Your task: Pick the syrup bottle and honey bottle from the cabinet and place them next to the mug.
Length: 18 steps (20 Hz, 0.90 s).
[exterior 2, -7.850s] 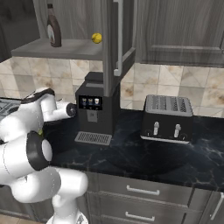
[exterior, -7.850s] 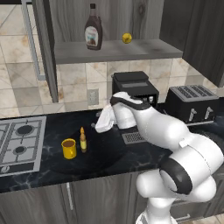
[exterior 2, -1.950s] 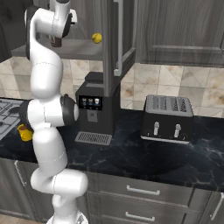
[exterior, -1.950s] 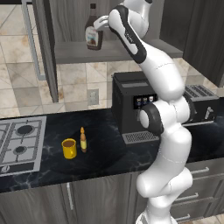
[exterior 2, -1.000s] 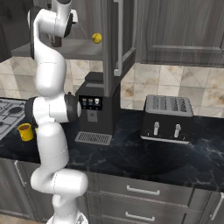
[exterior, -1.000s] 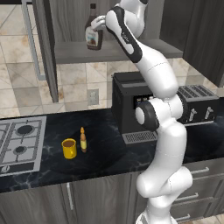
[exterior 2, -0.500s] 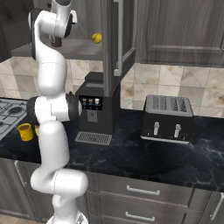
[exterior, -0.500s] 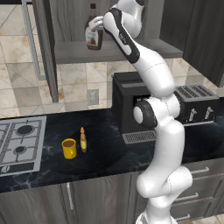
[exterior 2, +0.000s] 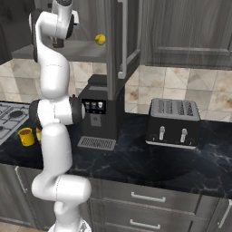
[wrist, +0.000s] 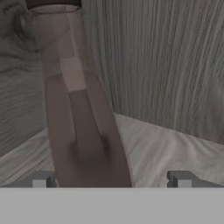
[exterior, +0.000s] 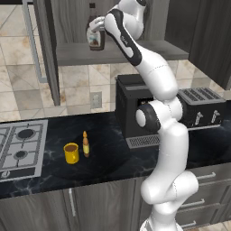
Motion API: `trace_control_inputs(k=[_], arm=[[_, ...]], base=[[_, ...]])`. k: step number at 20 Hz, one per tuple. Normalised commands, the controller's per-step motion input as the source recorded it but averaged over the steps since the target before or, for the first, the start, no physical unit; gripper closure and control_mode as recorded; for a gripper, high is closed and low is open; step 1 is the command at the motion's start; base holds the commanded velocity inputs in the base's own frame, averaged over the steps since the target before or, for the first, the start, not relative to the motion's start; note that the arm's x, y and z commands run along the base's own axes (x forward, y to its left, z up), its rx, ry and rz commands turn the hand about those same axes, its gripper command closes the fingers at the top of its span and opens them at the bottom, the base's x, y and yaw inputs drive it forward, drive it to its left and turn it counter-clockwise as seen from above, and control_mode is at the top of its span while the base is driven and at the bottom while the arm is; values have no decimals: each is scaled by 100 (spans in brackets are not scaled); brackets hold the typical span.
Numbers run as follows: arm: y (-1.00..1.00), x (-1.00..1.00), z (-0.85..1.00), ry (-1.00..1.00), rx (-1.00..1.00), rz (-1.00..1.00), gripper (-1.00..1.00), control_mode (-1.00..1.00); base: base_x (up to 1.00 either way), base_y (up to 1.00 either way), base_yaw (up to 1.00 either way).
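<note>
The dark brown syrup bottle (exterior: 95, 39) stands upright on the shelf of the open cabinet (exterior: 144, 50). My arm reaches up to it, and my gripper (exterior: 96, 27) is at the bottle's upper part, open. In the hand view the syrup bottle (wrist: 85, 131) looms close between the spread fingertips (wrist: 41, 179), nearer the left one, with no sign of a grip. Down on the counter the slim honey bottle (exterior: 85, 144) stands right beside the yellow mug (exterior: 71, 153). The mug (exterior 2: 26, 136) also shows at the left of the right base view.
A small yellow ball (exterior 2: 100, 40) lies on the shelf to the bottle's right. The cabinet door (exterior: 45, 49) hangs open at the left. A black coffee machine (exterior 2: 97, 115) and toaster (exterior 2: 174, 122) stand on the counter, with the stove (exterior: 20, 144) at the left.
The hand has crept slightly further toward the syrup bottle on the shelf. The jaws have stayed open and the bottle has shifted slightly to the left.
</note>
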Motion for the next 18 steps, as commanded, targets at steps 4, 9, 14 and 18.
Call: trace_control_inputs(k=[4, 9, 14, 18], arm=[[0, 0, 0, 0, 0, 0, 100, -100], [0, 0, 0, 0, 0, 0, 100, -100], [-1, -14, 0, -1, 0, 0, 100, -100], [0, -69, 12, -14, 1, 0, 100, -100]], base=[[0, 0, 0], [0, 0, 0], [0, 0, 0], [0, 0, 0]])
